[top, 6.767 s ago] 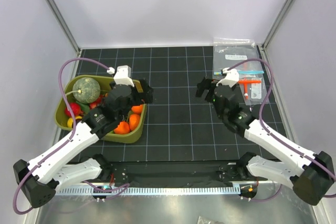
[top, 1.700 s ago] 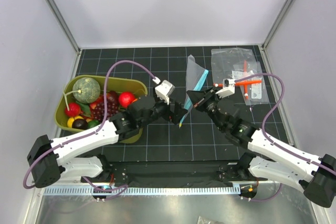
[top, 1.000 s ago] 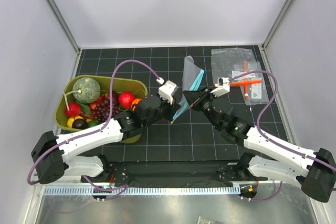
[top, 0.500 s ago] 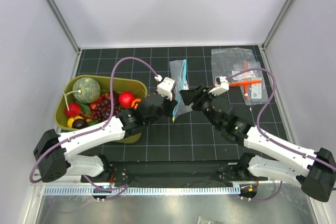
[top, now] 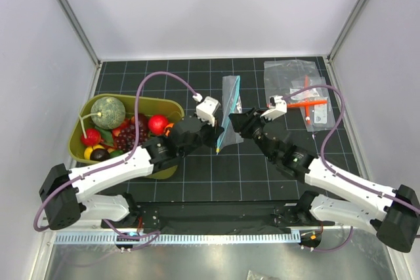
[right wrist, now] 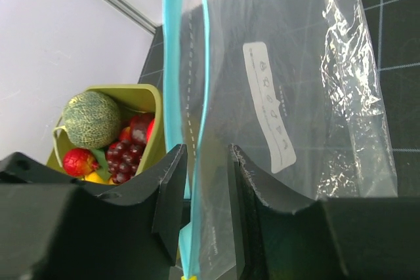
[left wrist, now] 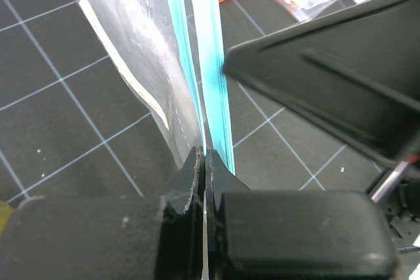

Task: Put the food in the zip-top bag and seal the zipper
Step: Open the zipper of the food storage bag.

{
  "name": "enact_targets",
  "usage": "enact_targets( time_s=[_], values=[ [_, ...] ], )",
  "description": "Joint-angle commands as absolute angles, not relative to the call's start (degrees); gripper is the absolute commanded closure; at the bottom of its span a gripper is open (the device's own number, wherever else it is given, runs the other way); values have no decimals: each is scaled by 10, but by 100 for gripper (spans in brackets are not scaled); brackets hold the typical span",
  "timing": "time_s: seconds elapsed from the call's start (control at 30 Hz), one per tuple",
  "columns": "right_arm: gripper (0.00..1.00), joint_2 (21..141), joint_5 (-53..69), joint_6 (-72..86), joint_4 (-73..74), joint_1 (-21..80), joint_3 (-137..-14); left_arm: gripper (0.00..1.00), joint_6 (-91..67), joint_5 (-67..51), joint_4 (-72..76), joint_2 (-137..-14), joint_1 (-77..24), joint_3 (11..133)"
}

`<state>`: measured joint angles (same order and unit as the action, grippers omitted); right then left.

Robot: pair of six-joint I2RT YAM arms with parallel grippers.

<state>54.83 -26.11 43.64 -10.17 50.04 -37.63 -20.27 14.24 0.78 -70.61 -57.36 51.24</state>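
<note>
The zip-top bag [top: 229, 111] hangs upright over the mat between my two arms, its teal zipper [top: 232, 100] running along the edge. My left gripper [top: 214, 138] is shut on the bag's zipper edge; in the left wrist view its jaws [left wrist: 205, 157] pinch the teal zipper [left wrist: 213, 63]. My right gripper [top: 238, 121] is open, its fingers astride one teal lip [right wrist: 199, 103] of the bag [right wrist: 295, 96], with a gap on both sides [right wrist: 207, 165]. The food lies in the olive bin [top: 131, 98]: a red fruit [top: 157, 124], grapes [top: 128, 137], an orange one [top: 170, 127].
A grey-green melon [top: 108, 111] sits in the bin's far end. Clear packets with an orange tool [top: 304, 100] lie at the back right of the black gridded mat. White walls and metal posts close in the sides.
The bag has swung from a rightward tilt to nearly upright and shifted slightly left. The right gripper's jaws have narrowed around the bag's lip. The left gripper has closed on the bag.
</note>
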Motion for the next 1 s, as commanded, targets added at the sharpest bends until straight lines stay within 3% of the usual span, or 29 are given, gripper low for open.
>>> enact_targets(
  time_s=[0.0,0.2,0.23,0.37,0.5,0.67,0.73,0.77,0.8,0.97],
  values=[
    [62,555,-288,435,-103,504,-400,100,-191,112,47,-686,-575,512],
    [67,574,-290,433,-92,503,-412,99,-185,88,53,-684,-576,512],
    [77,578,-292,432,-90,503,-417,100,-185,89,53,-682,-576,512],
    [99,582,-317,410,-54,503,-443,100,-199,141,47,-679,-575,508],
    [99,581,-334,349,38,503,-497,100,-227,230,2,-688,-572,522],
    [99,577,-266,287,34,503,-516,100,-245,264,-18,-697,-564,529],
    [99,594,-226,280,38,503,-525,91,-250,274,-28,-696,-564,533],
    [99,605,-217,278,51,504,-539,80,-250,273,-27,-693,-564,531],
    [99,625,-209,270,58,503,-547,75,-250,270,-25,-689,-564,526],
    [99,667,-162,255,77,506,-582,63,-248,275,-18,-679,-564,519]
  ],
)
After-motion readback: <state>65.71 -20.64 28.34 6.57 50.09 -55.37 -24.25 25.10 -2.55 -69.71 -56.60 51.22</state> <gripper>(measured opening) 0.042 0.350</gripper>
